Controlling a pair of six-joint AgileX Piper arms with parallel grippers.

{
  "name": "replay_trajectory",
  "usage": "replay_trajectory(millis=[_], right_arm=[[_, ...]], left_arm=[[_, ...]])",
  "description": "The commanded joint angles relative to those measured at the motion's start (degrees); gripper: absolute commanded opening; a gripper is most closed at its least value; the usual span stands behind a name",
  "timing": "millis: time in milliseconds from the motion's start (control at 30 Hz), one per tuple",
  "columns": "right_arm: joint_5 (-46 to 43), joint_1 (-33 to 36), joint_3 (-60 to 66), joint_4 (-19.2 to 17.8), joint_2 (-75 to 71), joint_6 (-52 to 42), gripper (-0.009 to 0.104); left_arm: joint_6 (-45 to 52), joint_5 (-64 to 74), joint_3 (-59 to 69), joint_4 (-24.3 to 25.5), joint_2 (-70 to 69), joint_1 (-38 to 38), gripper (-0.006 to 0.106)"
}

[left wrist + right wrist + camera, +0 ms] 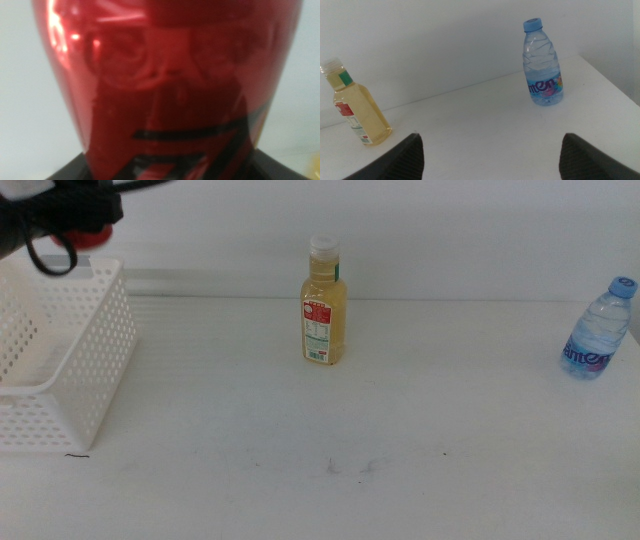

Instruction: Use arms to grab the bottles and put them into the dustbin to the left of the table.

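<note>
My left gripper hangs at the far left above the white dustbin, shut on the red soda can. In the left wrist view the red soda can fills the picture, and the left gripper shows only as dark jaw edges beside its base. The yellow juice bottle stands upright mid-table, also seen as the yellow juice bottle. The clear water bottle stands at the far right, upright too as the water bottle. My right gripper is open and holds nothing, some way short of both bottles.
The white table carries faint dark scuffs near its front middle. The dustbin's perforated side faces the juice bottle across a wide gap. A pale wall rises behind the table's back edge.
</note>
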Motion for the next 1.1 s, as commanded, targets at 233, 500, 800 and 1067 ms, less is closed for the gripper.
replay_trajectory(millis=[233,500,800,1067], right_arm=[[-0.7,-0.5,0.2,-0.6,-0.3,-0.3,0.079],[-0.7,-0.5,0.2,-0.6,-0.3,-0.3,0.079],[-0.7,-0.5,0.2,-0.6,-0.3,-0.3,0.079],[-0.7,-0.5,0.2,-0.6,-0.3,-0.3,0.079]], left_arm=[[-39.5,36.2,-15.4,41.1,4.6,17.2,-0.002],[-34.6,58.6,-36.1,40.3,20.1,24.2,-0.002],[-35.3,61.2,-38.5,40.2,35.3,24.4,-0.002],[-36.9,58.4,-38.4,39.6,42.7,24.4,0.022]])
